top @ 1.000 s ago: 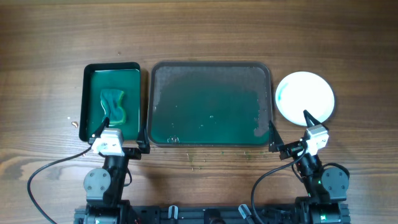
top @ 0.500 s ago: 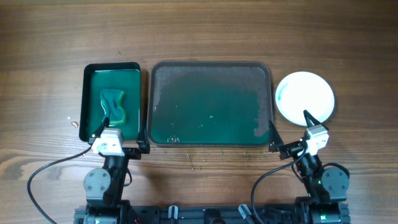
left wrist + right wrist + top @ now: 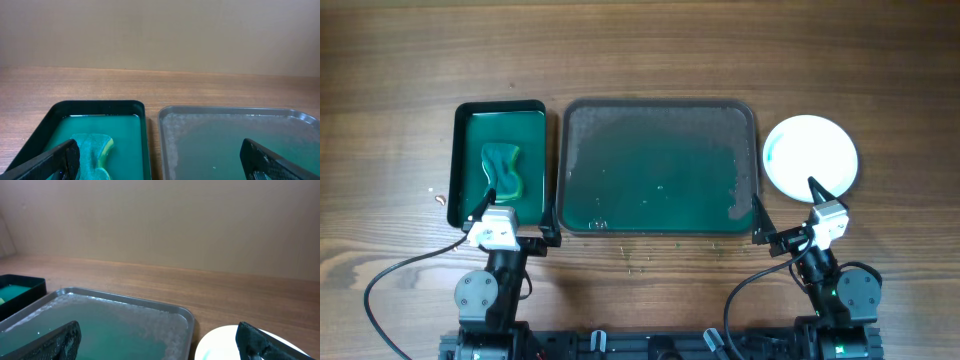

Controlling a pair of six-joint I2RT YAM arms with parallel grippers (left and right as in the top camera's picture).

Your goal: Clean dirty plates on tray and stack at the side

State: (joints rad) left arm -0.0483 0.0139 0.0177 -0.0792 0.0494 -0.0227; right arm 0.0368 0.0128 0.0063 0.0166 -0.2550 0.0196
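Since the large dark grey-green rectangular tray [image 3: 660,106] holds nothing and the round white shallow plates [image 3: 810,153] sit at its 3 o'clock on the wooden desk [image 3: 640,50], apparently stacked, cleaning looks finished. The left tool [image 3: 517,215] and right tool [image 3: 785,205] rest spread, and no further move seems needed.

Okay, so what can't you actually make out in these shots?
Plates, overhead: only one white disc shows, and it hides whether others lie beneath it. The right wrist view cuts it off at the bottom edge.
Sponge, left wrist: its lower part is cut off by the bottom edge.
Specks by the tray's near rim, overhead: too small to identify.
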